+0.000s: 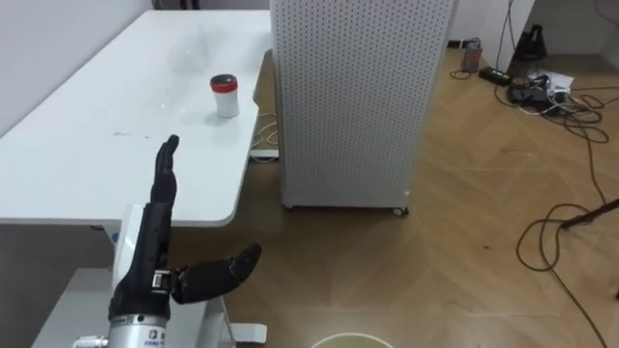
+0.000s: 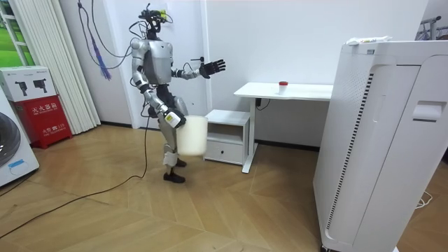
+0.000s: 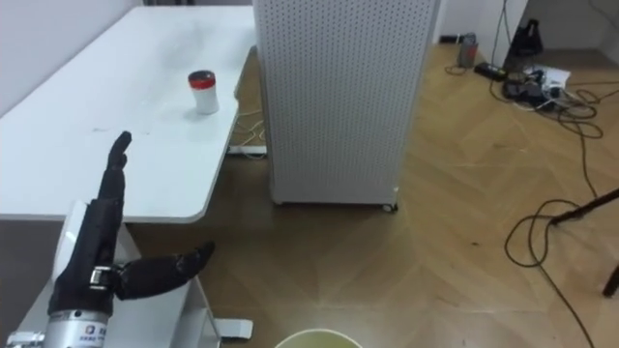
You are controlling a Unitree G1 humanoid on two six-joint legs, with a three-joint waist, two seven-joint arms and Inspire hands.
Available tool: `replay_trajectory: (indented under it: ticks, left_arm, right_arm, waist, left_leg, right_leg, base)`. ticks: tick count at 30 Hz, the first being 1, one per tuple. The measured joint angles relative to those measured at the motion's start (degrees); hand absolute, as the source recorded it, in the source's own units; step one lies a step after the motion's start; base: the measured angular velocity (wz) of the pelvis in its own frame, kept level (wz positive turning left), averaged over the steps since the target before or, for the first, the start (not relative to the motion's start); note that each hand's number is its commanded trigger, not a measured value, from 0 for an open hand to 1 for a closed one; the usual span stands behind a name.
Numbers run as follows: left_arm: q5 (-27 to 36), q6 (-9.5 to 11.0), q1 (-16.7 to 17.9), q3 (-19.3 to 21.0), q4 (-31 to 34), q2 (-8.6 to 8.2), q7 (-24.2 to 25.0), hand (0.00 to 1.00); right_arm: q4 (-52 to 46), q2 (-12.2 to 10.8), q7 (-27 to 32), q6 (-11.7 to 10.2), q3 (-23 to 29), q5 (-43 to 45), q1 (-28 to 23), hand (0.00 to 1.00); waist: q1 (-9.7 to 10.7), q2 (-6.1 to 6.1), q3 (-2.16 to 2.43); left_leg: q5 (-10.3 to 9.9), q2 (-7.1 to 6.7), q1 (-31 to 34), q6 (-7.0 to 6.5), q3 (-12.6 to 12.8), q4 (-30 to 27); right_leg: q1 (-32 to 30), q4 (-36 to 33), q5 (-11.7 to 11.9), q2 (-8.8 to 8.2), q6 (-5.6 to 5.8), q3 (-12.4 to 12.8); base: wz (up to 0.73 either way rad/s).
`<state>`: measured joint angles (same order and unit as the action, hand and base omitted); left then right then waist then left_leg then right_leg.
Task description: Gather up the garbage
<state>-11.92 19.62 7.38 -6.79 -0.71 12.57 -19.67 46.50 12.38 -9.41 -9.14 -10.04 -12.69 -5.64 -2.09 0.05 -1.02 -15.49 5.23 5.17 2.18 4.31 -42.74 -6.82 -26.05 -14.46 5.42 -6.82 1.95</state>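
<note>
Item: small white jar with a red cap. It stands upright on the white desk, toward the far end and close to the edge that faces the tall perforated unit. Nothing touches it.

Left hand: raised just short of the near end of the desk, fingers straight and pointing forward, thumb spread out to the side. It is empty and well apart from the jar. In the room view it shows stretched out at chest height toward the desk.

Right hand: lowered at the robot's hip, against the upper edge of a white bin. It is closed on the bin. The bin's pale rim shows at the bottom edge of the eye views.

Robot: stands on the wooden floor, a short way from the near end of the desk and facing it.

Tall white perforated unit: stands on the floor just beside the desk's long edge.

White drawer cabinet: stands just in front of the near end of the desk.

Cables: dark, lying loose on the floor beyond the unit.

Red box: stands by the wall at the room view's left.
</note>
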Motion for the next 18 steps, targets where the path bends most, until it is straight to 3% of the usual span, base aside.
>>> replay_trajectory:
  ticks: [2, 4, 7, 9, 10, 11, 12, 13, 14, 16, 17, 18]
  left_arm:
    - [0.40, 0.07, 0.51, -0.04, -0.82, -0.07, -0.05, 0.00]
    - [1.32, 0.57, 0.50, -0.08, -0.95, -0.15, -0.01, 0.00]
    - [1.84, 1.74, 0.49, 0.10, -2.61, -0.18, -0.14, 0.00]
    - [2.24, 1.73, 0.47, 0.12, -3.17, -0.47, -0.01, 0.00]
    - [2.27, 1.74, 0.47, 0.24, -3.17, -0.46, 0.11, 0.00]
    - [2.26, 1.73, 0.47, 0.66, -3.14, -0.53, 0.25, 0.00]
    - [2.25, 1.72, 0.47, 1.07, -3.02, -0.57, 0.33, 0.00]
    - [2.23, 1.70, 0.47, 1.19, -2.90, -0.54, 0.32, 0.00]
    - [2.22, 1.52, 0.46, 1.20, -2.87, -0.33, 0.36, 0.00]
    - [2.24, 1.47, 0.37, 1.38, -2.26, -0.29, 0.56, 0.00]
    - [2.91, 1.48, -0.11, 1.53, -2.02, -0.16, 1.18, 0.00]
    - [3.62, 1.51, -0.06, 1.50, -1.97, -0.36, 1.42, 0.00]
  right_arm:
    - [-0.31, 0.02, 0.37, 0.44, 0.02, -0.01, -0.15, 1.00]
    - [-0.28, -0.12, 1.24, 0.48, 0.04, -0.09, 0.06, 1.00]
    - [-0.16, -0.44, 2.31, 0.64, 0.00, -0.37, -0.23, 1.00]
    - [-0.10, -0.51, 2.82, 1.27, -0.02, -0.65, -0.27, 1.00]
    - [0.01, -0.65, 2.99, 1.46, -0.05, -0.62, -0.34, 1.00]
    - [0.14, -0.87, 3.00, 1.75, -0.10, -0.46, -0.68, 1.00]
    - [0.10, -0.88, 2.99, 1.96, 0.02, -0.38, -1.17, 1.00]
    - [0.09, -0.73, 3.00, 2.19, 0.04, -0.36, -1.25, 1.00]
    - [0.10, -0.56, 3.00, 2.79, 0.02, -0.35, -1.39, 1.00]
    - [-0.02, -0.39, 3.01, 2.80, 0.02, -0.37, -1.26, 1.00]
    - [-0.24, -0.43, 2.98, 2.80, -0.29, -0.55, -1.05, 1.00]
    - [-0.33, -0.20, 2.96, 2.84, -1.14, -0.94, -1.14, 1.00]
  waist:
    - [-0.06, 0.29, 0.02]
    - [-0.03, -0.02, -0.19]
    - [-0.54, -0.66, -0.45]
    - [0.02, -1.16, -0.18]
    - [0.01, -1.29, 0.03]
    - [0.02, -1.85, 0.29]
    - [0.10, -2.42, 0.76]
    - [0.21, -2.64, 0.84]
    - [0.10, -3.07, 0.89]
    - [-0.97, -3.12, 0.82]
    - [-2.02, -3.06, 0.40]
    - [-2.74, -2.80, 0.73]
  left_leg:
    - [1.76, -0.27, 4.22, 0.23, -2.28, -6.83]
    - [0.75, -2.02, 8.51, -1.16, -1.99, -6.46]
    - [1.55, -5.19, 13.52, -0.76, -2.80, 6.20]
    - [6.55, -6.24, 16.34, -1.54, -2.18, 18.00]
    - [8.39, -6.27, 16.72, -1.84, -1.89, 19.68]
    - [12.10, -6.39, 16.77, -2.15, -1.73, 21.80]
    - [14.55, -6.71, 16.25, -3.77, -1.19, 22.22]
    - [15.39, -6.93, 16.00, -4.68, -1.10, 22.02]
    - [15.08, -7.22, 15.69, -5.34, -0.18, 20.23]
    - [12.48, -7.31, 15.85, -5.95, 0.50, 16.67]
    - [10.41, -7.28, 18.10, -6.65, 1.91, 10.56]
    - [9.55, -7.28, 18.42, -6.48, 3.44, 10.36]
  right_leg:
    - [0.81, -1.61, -1.32, 1.04, -0.87, 1.45]
    - [0.75, -2.61, -2.31, 1.04, -1.26, 2.51]
    - [2.39, -2.23, -3.21, 0.55, -1.60, 3.04]
    - [3.16, -2.25, -5.35, 0.69, -1.80, 2.98]
    - [3.77, -2.19, -5.82, 0.67, -1.77, 3.14]
    - [4.81, -1.86, -6.80, 0.56, -1.63, 3.44]
    - [5.50, -1.43, -7.65, 0.14, -1.40, 3.35]
    - [5.83, -1.30, -8.02, -0.11, -1.14, 3.13]
    - [6.61, -0.17, -8.24, -1.08, -0.67, 2.04]
    - [8.72, 1.66, -7.83, -2.43, 0.55, -0.26]
    - [11.55, 2.91, -7.76, -2.55, 0.76, 1.36]
    - [13.29, 3.38, -8.44, -2.86, 1.94, 1.87]
  base:
    - [-0.28]
    - [-0.31]
    - [-0.29]
    - [0.00]
    - [0.00]
    - [0.08]
    - [0.11]
    - [0.09]
    - [-0.07]
    - [-0.23]
    - [-0.35]
    - [-0.25]
